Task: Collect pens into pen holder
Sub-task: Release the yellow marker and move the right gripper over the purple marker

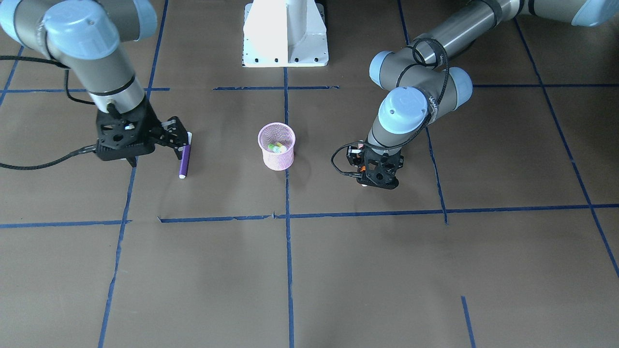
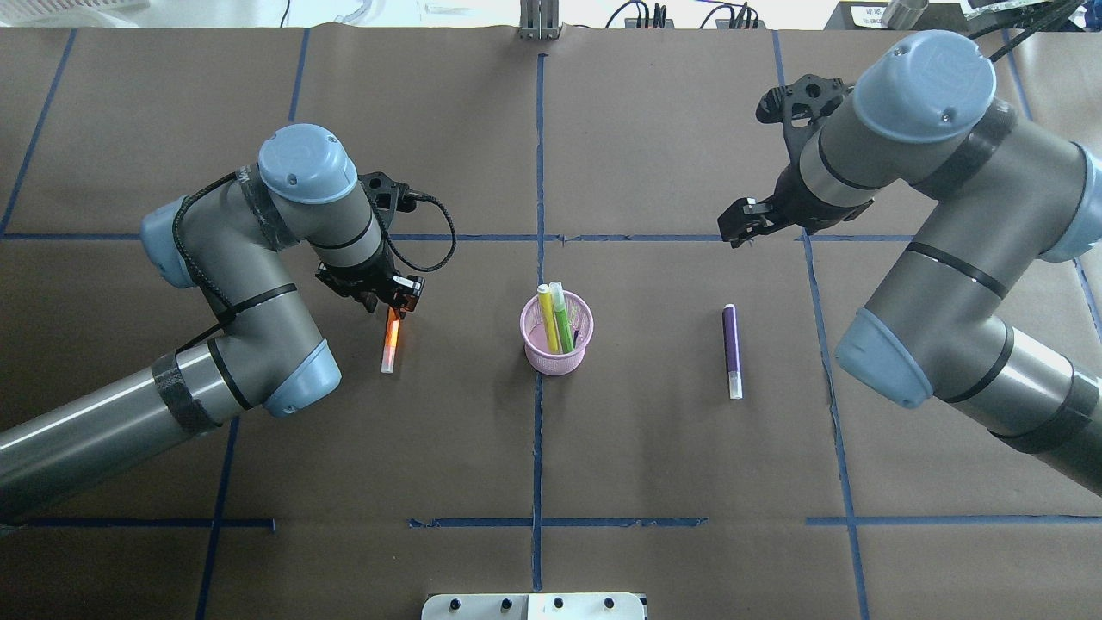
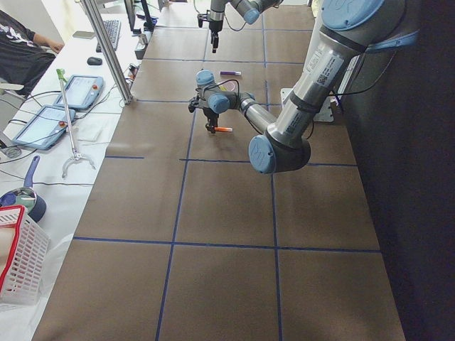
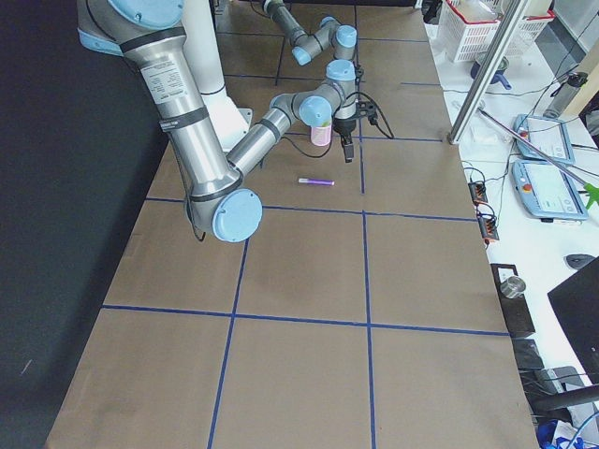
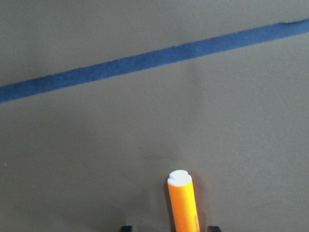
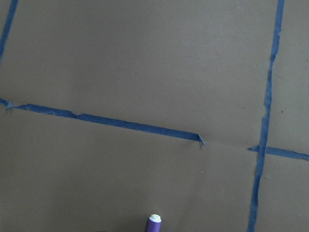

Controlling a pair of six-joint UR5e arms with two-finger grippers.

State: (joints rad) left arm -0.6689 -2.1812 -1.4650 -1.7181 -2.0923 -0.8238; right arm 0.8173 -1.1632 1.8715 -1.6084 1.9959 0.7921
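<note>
The pink mesh pen holder (image 2: 557, 351) stands at the table's middle with a yellow pen (image 2: 547, 312) and a green pen (image 2: 561, 317) upright in it. An orange pen (image 2: 392, 337) lies on the table to its left. My left gripper (image 2: 393, 303) is down over the orange pen's far end, open, with a fingertip on each side of the pen (image 5: 183, 208) and a gap to both. A purple pen (image 2: 731, 347) lies to the right of the holder. My right gripper (image 2: 742, 226) hangs open above and beyond the purple pen (image 6: 154, 224), apart from it.
Blue tape lines (image 2: 540, 172) cross the brown paper table. The robot's white base (image 1: 285, 34) stands on the near side of the holder. Off the table's far side, a bench holds tablets (image 3: 43, 121) and a white basket (image 3: 21, 263).
</note>
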